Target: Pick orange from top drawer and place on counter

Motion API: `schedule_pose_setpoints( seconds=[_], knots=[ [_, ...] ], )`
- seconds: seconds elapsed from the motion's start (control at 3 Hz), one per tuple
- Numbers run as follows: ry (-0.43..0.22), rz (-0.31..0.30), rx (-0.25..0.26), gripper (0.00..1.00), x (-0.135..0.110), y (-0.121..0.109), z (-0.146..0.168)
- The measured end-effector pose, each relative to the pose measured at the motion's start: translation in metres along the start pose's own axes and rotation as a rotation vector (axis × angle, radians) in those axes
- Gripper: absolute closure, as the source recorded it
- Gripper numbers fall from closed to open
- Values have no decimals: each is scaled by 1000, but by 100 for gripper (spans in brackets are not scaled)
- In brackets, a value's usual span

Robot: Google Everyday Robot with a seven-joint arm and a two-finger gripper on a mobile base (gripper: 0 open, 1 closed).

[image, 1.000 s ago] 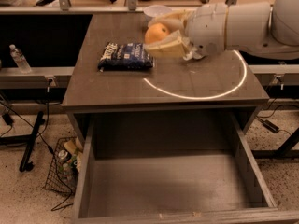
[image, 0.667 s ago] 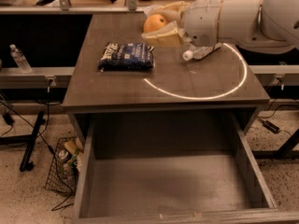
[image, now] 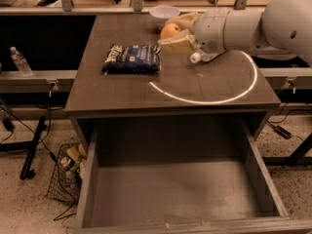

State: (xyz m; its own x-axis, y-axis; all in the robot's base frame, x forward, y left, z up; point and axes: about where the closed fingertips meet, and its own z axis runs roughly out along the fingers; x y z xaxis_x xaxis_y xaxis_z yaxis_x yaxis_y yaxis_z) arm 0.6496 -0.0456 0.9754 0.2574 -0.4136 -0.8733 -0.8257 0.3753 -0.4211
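Note:
The orange (image: 169, 31) is held between the pale fingers of my gripper (image: 174, 33), above the far part of the counter (image: 122, 89), just in front of a white bowl. My white arm (image: 253, 26) reaches in from the right. The gripper is shut on the orange. The top drawer (image: 175, 199) stands pulled out below the counter's front edge, and its flat bottom is bare. A glowing white arc (image: 214, 99) marks the counter on the right half.
A dark blue snack bag (image: 132, 59) lies on the counter's left half. A white bowl (image: 164, 14) stands at the far edge. A water bottle (image: 20, 61) is on the left rail. A wire basket (image: 66, 172) sits on the floor left of the drawer.
My gripper with the orange has moved a little farther back over the counter, towards the white bowl. The bag and drawer have not moved.

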Motion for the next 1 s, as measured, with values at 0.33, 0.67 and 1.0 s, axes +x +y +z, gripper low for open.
schedule_pose_setpoints(
  seconds=[0.33,0.67,1.0],
  knots=[
    [62,66,34,100,41,-2,-7],
    [98,132,53,100,79,5,-13],
    [118,177,47,83,101,14,-11]
  ],
)
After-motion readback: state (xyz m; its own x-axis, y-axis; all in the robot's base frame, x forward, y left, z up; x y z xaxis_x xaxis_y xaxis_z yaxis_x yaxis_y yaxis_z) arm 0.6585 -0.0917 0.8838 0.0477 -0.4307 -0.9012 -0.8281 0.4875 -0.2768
